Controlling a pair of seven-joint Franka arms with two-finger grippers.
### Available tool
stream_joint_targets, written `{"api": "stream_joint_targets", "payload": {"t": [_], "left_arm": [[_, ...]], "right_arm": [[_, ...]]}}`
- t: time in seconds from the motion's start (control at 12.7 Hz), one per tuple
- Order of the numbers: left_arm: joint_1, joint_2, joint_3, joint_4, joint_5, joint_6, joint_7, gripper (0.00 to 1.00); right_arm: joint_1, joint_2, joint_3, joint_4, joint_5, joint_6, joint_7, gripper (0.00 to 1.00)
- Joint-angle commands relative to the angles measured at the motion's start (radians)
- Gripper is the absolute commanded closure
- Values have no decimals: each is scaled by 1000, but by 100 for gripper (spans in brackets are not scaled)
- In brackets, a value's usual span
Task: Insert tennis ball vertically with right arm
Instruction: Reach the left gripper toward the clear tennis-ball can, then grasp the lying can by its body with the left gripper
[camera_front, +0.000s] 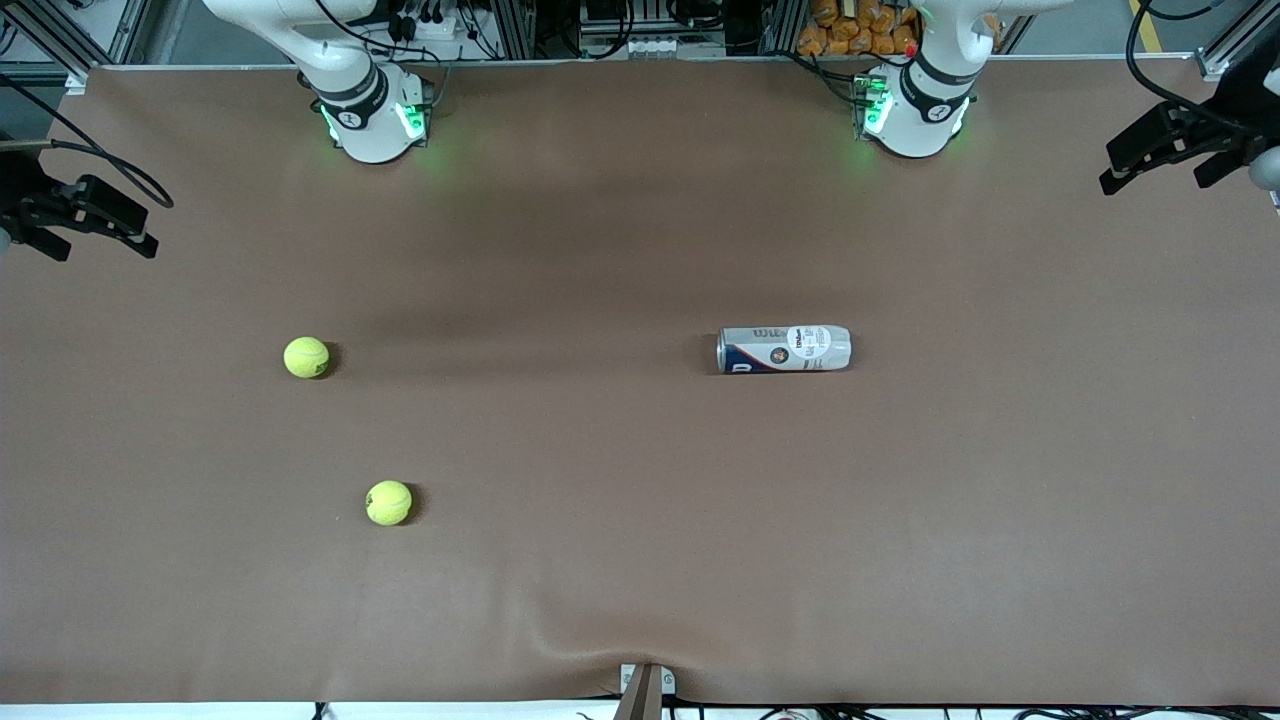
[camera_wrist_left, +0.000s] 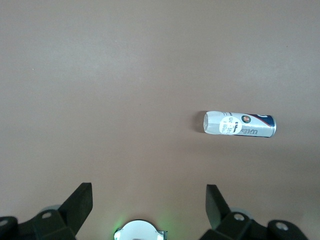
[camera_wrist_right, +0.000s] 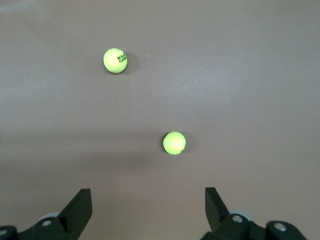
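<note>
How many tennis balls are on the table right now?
2. One tennis ball lies toward the right arm's end of the table; the other tennis ball lies nearer the front camera. Whether the ball can hides more cannot be seen.

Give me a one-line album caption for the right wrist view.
Open right hand above a brown table, looking down on two yellow tennis balls lying apart.

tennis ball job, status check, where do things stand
Left gripper and right gripper open, empty, both arms waiting high. Two tennis balls loose toward right arm's end. Can lying on its side, not upright. Nothing between.
</note>
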Motion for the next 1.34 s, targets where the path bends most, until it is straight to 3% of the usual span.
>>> {"api": "stream_joint_targets", "payload": {"t": [0.0,0.55,0.79,0.94,1.1,1.26], "left_arm": [[2,-18,-1,-19,11,17,24,0],[-18,32,-12,-17,31,11,135,0],[-75,110,-128,-20,161,0,126,0],[-83,193,-195,-12,189,3,127,0],[-148,291,-263,1,317,11,135,0],[-225,351,-286,6,356,12,145,0]], "right_arm": [[-3,-23,5,-24,6,8,-16,0],[17,-15,5,-24,6,20,-9,0],[23,-13,5,-25,6,20,-7,0],[25,-7,5,-28,6,19,-7,0],[25,-7,7,-35,6,19,-7,0],[26,-6,7,-45,6,20,-7,0]]}}
